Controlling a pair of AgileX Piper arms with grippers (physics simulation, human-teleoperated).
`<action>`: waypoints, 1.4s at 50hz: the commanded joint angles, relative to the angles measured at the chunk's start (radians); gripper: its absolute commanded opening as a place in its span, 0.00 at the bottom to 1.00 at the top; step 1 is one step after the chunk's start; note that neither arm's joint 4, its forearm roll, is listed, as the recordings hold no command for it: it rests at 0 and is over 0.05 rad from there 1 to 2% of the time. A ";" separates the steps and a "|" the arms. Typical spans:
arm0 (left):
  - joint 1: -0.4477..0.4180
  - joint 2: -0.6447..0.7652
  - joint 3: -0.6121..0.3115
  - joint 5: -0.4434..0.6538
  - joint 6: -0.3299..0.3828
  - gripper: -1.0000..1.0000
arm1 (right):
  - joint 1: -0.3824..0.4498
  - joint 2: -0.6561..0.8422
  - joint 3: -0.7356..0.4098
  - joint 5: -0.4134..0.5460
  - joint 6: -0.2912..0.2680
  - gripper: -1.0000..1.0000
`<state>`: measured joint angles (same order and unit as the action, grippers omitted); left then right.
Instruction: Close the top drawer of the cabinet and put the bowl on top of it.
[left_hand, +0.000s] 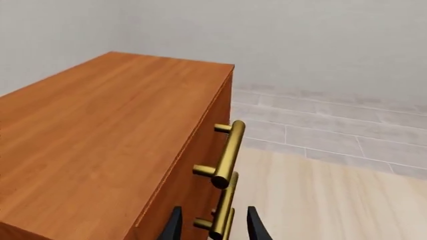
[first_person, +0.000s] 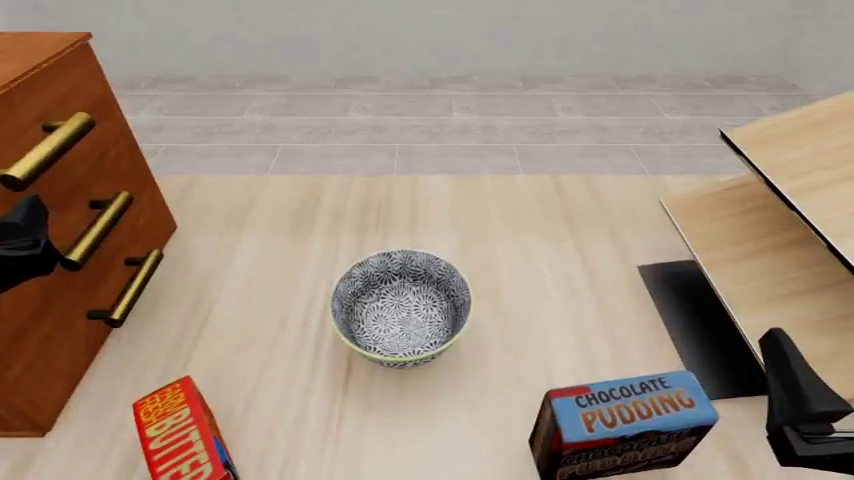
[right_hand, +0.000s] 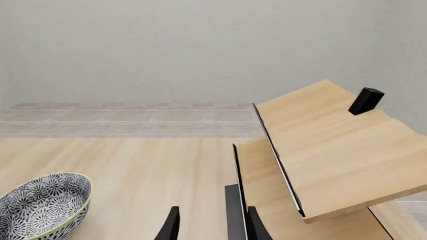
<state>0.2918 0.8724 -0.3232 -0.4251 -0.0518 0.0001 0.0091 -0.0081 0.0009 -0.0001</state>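
Observation:
The reddish-brown cabinet (first_person: 54, 330) stands at the left edge of the front view, and its flat top (left_hand: 100, 140) fills the left part of the left wrist view. The top drawer (first_person: 60, 95) looks flush with the cabinet front, its brass handle (left_hand: 229, 152) sticking out. My left gripper (left_hand: 213, 230) is open just in front of the drawers, level with the middle handle (first_person: 96, 228), holding nothing. On the table's middle sits the patterned bowl (first_person: 400, 305), upright and free. My right gripper (right_hand: 212, 227) is open at the near right, well apart from the bowl (right_hand: 43, 205).
A chocolate pudding box (first_person: 621, 425) stands near the front, between the bowl and my right gripper (first_person: 801, 410). A red-orange box (first_person: 180, 435) is at the front left by the cabinet. Pale wood furniture (first_person: 787, 210) with a dark base occupies the right side.

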 joint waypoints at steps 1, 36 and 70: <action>0.029 0.041 -0.019 0.014 -0.001 1.00 | 0.000 -0.002 0.002 -0.001 0.000 1.00; -0.047 -0.095 0.012 0.111 0.003 1.00 | 0.000 -0.002 0.002 -0.001 0.000 1.00; -0.382 -0.444 -0.210 0.706 -0.031 1.00 | 0.000 -0.002 0.002 -0.001 0.000 1.00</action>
<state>-0.0051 0.4760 -0.4775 0.1502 -0.0889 0.0001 0.0091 -0.0081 0.0009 -0.0001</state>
